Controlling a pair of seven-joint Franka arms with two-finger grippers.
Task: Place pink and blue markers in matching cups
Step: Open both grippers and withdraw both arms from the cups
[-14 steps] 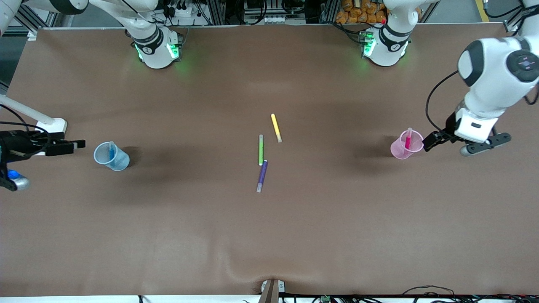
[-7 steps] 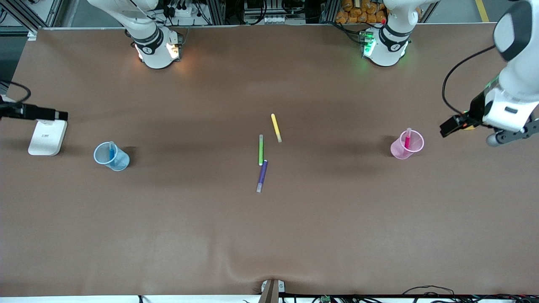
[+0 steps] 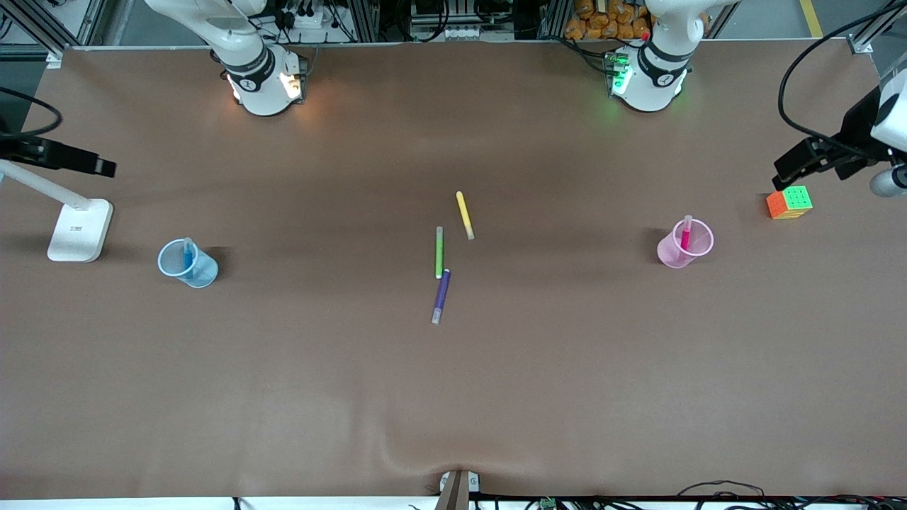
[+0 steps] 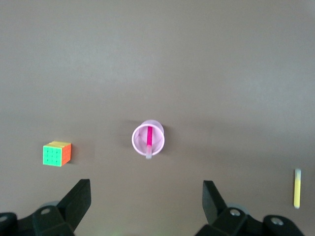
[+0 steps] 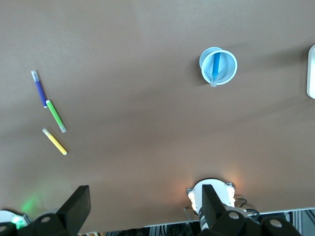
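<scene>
Nearest the front camera, a dark purple felt-tip pen (image 3: 441, 297) lies mid-table, with a green pen (image 3: 438, 252) and a yellow pen (image 3: 465, 214) farther off. The sky-blue marker (image 3: 188, 254) stands in the pale blue translucent cup (image 3: 187, 263) toward the right arm's end; the magenta-pink marker (image 3: 685, 234) stands in the pale pink translucent cup (image 3: 684, 243) toward the left arm's end. A colourful puzzle cube (image 3: 789, 202) sits farther off. The left gripper (image 4: 146, 201) hangs spread wide and empty, well apart from the pink cup; the right gripper (image 5: 145, 206) likewise, clear of the blue cup.
</scene>
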